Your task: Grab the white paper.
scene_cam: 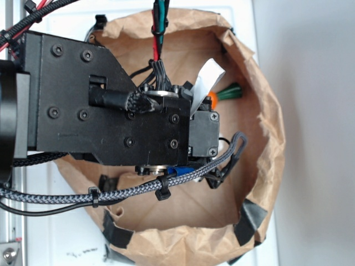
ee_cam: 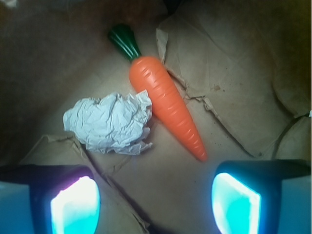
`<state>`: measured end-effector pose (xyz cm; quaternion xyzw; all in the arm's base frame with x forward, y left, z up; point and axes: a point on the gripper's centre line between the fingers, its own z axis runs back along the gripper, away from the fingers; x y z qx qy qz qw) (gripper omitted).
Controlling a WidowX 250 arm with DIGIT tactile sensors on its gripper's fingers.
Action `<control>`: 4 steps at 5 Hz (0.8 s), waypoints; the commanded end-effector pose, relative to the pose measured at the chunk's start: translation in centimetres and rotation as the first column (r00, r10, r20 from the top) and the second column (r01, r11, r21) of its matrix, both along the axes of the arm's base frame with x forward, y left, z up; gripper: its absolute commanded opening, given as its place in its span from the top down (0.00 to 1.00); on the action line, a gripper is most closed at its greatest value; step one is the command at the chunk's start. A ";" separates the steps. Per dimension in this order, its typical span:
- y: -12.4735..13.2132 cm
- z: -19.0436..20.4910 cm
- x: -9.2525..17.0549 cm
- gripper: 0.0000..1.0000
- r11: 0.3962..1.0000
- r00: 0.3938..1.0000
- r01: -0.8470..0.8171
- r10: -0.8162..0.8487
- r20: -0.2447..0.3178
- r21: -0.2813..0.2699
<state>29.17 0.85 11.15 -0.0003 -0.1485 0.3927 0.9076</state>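
In the wrist view, the white paper (ee_cam: pixel 109 123) lies crumpled on the brown bag floor (ee_cam: pixel 234 87), left of centre, its right edge touching the orange toy carrot (ee_cam: pixel 165 100), which slants down to the right. Below them the claw (ee_cam: pixel 156 202) is spread wide, holding nothing.
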 end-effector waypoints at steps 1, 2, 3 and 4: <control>1.1 -0.4 1.7 0.00 0.995 0.994 -0.101 0.101 0.041 -0.009; 1.2 -0.5 2.8 0.00 0.989 0.989 -0.145 0.145 0.013 -0.040; 0.7 -0.5 3.0 0.00 0.957 0.962 -0.271 0.269 -0.039 -0.099; 0.5 -0.5 3.1 0.00 0.908 0.919 -0.393 0.382 -0.097 -0.146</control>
